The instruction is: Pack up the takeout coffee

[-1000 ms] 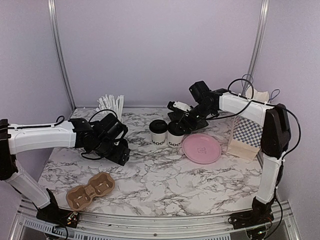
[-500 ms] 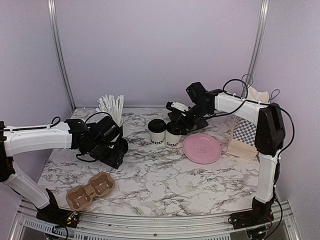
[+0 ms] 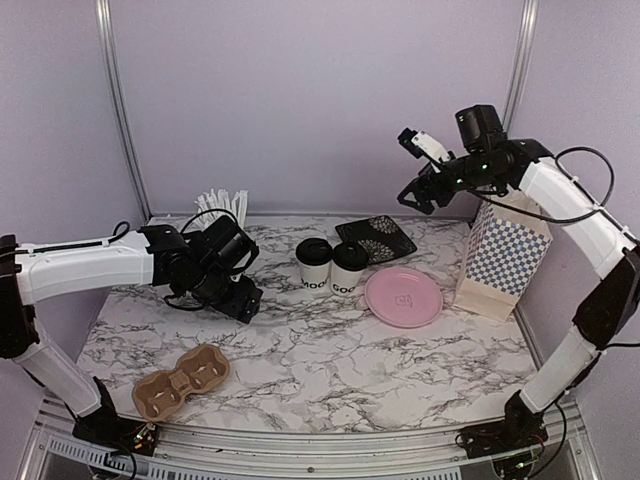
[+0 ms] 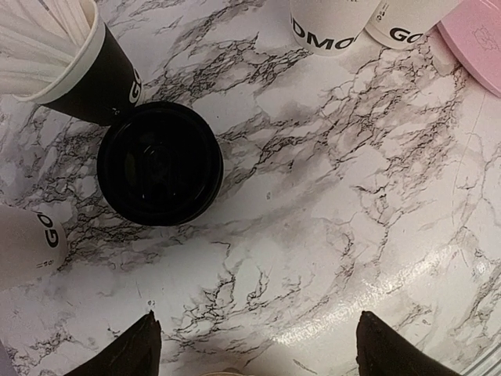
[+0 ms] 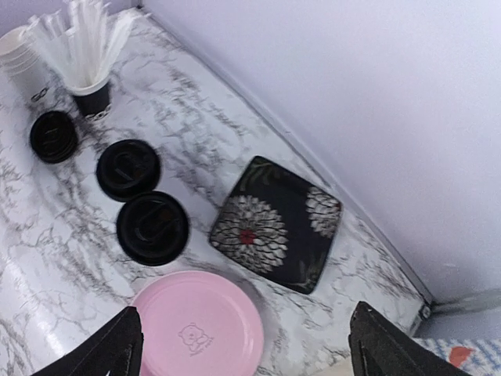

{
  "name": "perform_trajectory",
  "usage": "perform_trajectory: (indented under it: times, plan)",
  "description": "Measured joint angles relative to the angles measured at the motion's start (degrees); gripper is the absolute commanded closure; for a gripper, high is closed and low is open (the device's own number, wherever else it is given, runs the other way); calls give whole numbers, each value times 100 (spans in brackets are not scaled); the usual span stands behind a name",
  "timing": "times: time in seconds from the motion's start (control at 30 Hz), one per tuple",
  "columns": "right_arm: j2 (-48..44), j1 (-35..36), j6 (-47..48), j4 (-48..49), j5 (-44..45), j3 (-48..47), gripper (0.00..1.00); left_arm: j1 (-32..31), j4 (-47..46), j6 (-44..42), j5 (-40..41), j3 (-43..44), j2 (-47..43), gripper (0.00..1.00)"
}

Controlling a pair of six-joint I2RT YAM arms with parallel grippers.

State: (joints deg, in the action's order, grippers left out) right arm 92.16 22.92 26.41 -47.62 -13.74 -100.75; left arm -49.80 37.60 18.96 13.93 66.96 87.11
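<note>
Two white coffee cups with black lids and black lettering stand side by side mid-table, the left cup and the right cup. From above they show in the right wrist view; their bases show at the top of the left wrist view. My left gripper is open and empty, low over bare marble left of the cups. My right gripper is open and empty, raised high to the right of the cups, near the bag.
A brown two-cup carrier lies near the front left. A checkered paper bag stands at the right. A pink plate, a black floral plate, a black cup of straws, a loose black lid and stacked white cups are around.
My right arm has risen from beside the cups and floral plate, up and to the right toward the bag. My left gripper has shifted slightly.
</note>
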Motion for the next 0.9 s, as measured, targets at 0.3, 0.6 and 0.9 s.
perform_trajectory:
  times: [0.3,0.6,0.9]
  plan:
    - [-1161,-2380,-378,87,531,337,24,0,-273,-39,-146,72,83,15]
    - [-2153,-3108,-586,79,1010,1373,33,0,-568,-59,-238,7,79,16]
    - [-1941,-3939,-682,-70,1532,1762,35,22,-656,-188,-243,-225,48,16]
